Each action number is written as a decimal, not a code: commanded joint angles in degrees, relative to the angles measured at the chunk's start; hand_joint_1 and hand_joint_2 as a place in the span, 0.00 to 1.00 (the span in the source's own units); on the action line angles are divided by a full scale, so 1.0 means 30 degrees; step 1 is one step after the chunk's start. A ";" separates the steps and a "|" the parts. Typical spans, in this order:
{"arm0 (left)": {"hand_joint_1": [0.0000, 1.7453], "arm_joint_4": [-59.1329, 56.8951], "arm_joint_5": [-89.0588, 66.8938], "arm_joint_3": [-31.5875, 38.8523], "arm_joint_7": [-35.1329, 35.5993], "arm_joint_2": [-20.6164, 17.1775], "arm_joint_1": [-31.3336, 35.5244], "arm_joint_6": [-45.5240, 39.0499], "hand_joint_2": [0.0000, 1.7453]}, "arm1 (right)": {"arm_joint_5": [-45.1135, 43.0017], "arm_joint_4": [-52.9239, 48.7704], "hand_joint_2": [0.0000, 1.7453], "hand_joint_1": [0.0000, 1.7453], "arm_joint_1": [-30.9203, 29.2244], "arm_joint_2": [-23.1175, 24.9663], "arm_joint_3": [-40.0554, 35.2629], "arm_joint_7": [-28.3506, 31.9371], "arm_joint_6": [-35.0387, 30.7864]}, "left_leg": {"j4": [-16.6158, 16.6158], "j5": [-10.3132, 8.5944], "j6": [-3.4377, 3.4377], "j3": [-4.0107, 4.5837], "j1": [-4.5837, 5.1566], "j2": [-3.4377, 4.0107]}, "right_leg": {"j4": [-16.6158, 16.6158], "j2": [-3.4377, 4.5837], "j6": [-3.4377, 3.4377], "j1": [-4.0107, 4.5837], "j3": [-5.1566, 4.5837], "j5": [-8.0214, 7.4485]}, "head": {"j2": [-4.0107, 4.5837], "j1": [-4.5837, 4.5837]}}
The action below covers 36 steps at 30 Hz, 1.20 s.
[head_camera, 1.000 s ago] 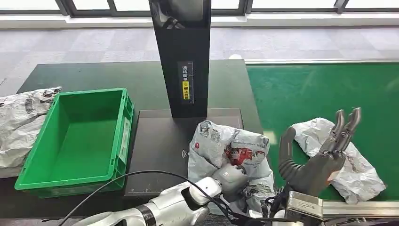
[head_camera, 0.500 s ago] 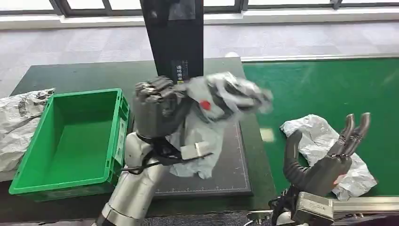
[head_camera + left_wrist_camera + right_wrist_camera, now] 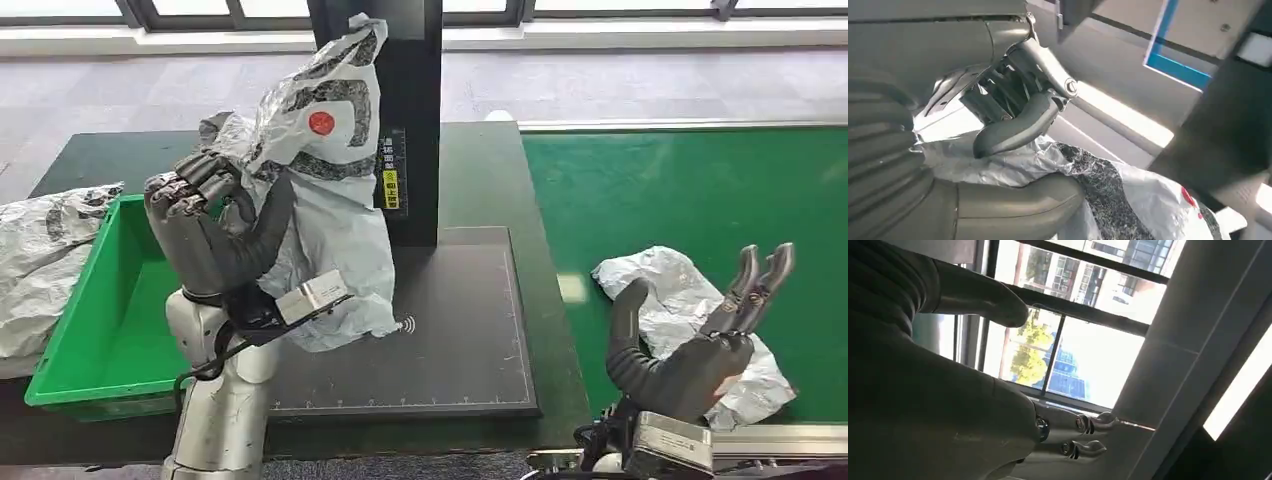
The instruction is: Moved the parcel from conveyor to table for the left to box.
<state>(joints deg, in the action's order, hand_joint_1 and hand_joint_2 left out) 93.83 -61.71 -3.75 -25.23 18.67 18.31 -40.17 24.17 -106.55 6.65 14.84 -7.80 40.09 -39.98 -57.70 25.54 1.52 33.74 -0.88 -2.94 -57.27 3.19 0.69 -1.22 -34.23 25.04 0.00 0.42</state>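
Grey plastic parcel (image 3: 325,190) hangs gripped in our left hand (image 3: 205,235); we should swing toward nine o'clock over the green crate (image 3: 70,345), right hand (image 3: 700,350) empty, fingers apart.

A parcel-sorting station in a logistics test space is shown. A green conveyor belt (image 3: 690,190) is set beside a dark table (image 3: 300,160), on which a black scanning stand (image 3: 405,120) rises from a flat pad (image 3: 450,340) — a scan symbol is printed there. A green plastic crate (image 3: 95,330) and grey mailing bags (image 3: 40,250) are laid out; grey carpet (image 3: 600,90) and large windows (image 3: 1083,355) are seen beyond — office-like surroundings.
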 commanded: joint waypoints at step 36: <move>0.00 -0.3811 -0.0077 1.1959 -0.1165 0.0443 0.0347 0.0058 1.00 | -0.0471 0.0961 1.00 0.00 -0.0635 -0.0575 -0.0587 -0.0029 -0.0008 | 0.0025 0.0000 -0.0025 -0.0041 -0.0003 0.0081 | 0.0036 -0.0071 -0.0028 0.0025 0.0030 0.0000 | 0.0000 0.0007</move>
<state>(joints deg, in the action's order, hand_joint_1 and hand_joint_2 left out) 83.67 -60.24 35.96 -32.85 19.82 21.47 -40.11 23.61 -106.51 6.08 14.84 -7.85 40.09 -39.93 -57.70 25.53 1.54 33.74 -0.89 -2.94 -57.28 3.18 0.67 -1.21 -34.26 25.05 0.00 0.44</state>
